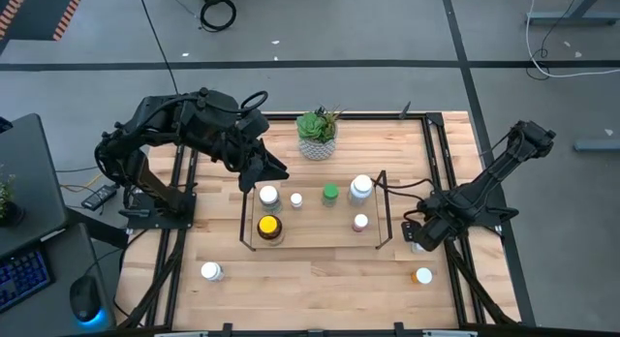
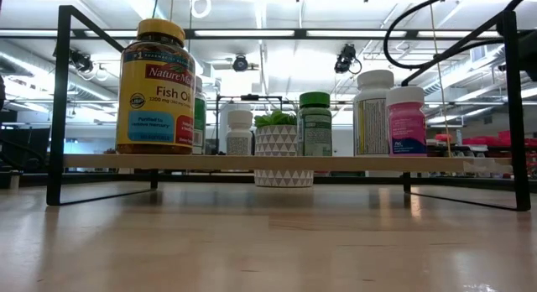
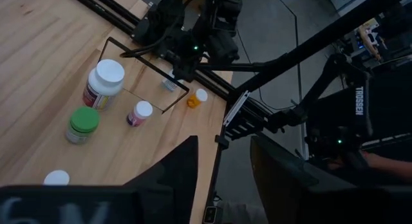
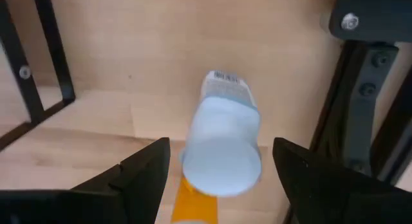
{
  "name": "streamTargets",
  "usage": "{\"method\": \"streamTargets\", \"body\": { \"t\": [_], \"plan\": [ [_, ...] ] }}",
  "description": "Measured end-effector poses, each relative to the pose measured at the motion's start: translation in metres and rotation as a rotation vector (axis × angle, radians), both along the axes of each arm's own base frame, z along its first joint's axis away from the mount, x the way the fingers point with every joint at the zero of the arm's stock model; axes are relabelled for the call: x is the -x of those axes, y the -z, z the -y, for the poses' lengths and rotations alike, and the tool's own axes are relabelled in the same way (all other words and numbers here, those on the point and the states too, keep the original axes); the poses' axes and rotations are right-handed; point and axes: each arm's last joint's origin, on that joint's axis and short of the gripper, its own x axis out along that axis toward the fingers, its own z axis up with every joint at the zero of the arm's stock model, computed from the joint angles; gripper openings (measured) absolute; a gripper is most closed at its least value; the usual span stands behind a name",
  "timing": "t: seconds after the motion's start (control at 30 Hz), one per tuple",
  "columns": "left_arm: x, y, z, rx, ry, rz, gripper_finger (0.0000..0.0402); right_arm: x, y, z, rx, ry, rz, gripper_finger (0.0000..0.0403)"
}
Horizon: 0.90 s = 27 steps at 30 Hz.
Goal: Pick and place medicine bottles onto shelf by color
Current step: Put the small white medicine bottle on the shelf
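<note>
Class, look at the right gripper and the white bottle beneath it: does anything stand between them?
Nothing visible does. The right gripper hangs open directly over the white bottle, its fingers on either side, an orange bottle close beside it.

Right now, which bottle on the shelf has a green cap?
The green-capped bottle in the shelf's middle back row; its neighbours wear white caps, and the amber one a yellow cap.

Both hands open: left (image 1: 263,169) raised, right (image 4: 219,169) low.

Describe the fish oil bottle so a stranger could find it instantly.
Start at the black wire shelf in the middle of the table. At its front left corner stands the fish oil bottle, beside a white-capped bottle. It alone is amber with a yellow cap.
</note>
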Motion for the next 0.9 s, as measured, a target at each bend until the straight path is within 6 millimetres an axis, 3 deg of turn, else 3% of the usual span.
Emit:
{"method": "streamTargets", "body": {
  "t": [0.37,0.73,0.9],
  "plan": [
    [0.0000,0.0000,-0.0001,0.000,0.000,0.000,0.0142,-0.0004,0.0027,0.0014,0.004,0.009,0.000,0.0279],
    [0.0000,0.0000,-0.0001,0.000,0.000,0.000,0.0147,-0.0010,0.0026,-0.0003,-0.029,0.016,-0.009,0.0222],
    [0.0000,0.0000,-0.0001,0.000,0.000,0.000,0.0141,-0.0007,0.0033,-0.0001,-0.022,0.017,-0.021,0.0217]
  ]
}}
